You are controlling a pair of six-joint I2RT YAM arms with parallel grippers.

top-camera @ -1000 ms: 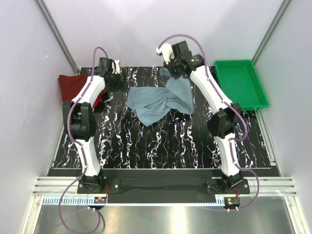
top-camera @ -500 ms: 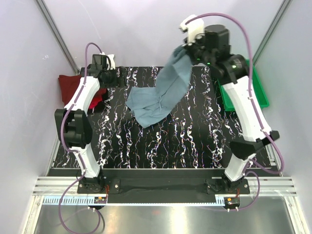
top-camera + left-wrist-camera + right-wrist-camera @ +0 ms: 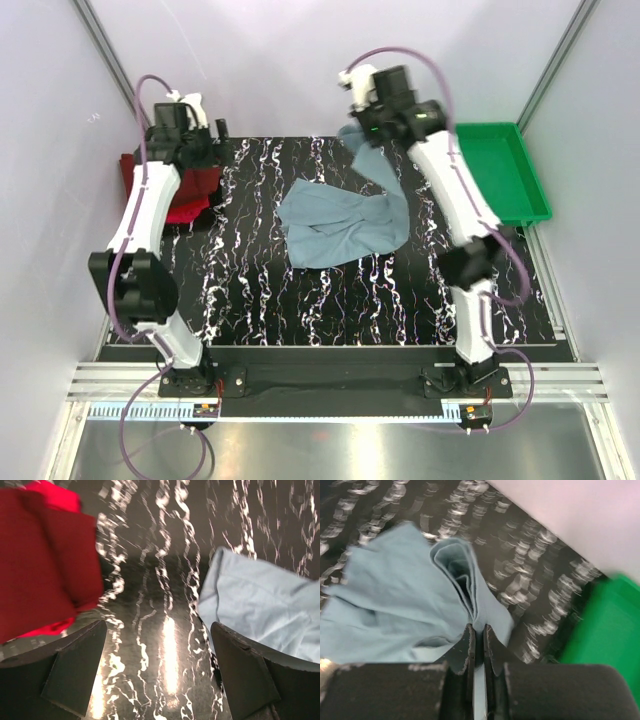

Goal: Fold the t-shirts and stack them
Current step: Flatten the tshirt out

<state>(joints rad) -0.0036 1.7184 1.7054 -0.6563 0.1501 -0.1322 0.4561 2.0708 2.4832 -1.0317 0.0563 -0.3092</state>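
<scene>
Grey-blue t-shirt [image 3: 340, 225] edge pinched by right gripper [image 3: 476, 628]; left gripper [image 3: 159, 630] spread above mat [image 3: 250, 290].

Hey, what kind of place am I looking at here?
Probably a robotics lab cell: a left arm and a right arm bolted to an aluminium rail, plain white walls boxing in a black marbled table, a green tray alongside.

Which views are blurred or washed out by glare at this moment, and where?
Right wrist: the table pattern and the green tray smear with motion blur, while the grey-blue shirt pinched in the right gripper looks fairly crisp. Left wrist: bright glare streaks on the glossy table, and the maroon shirt is soft. Top external: mostly sharp, evenly lit.
</scene>
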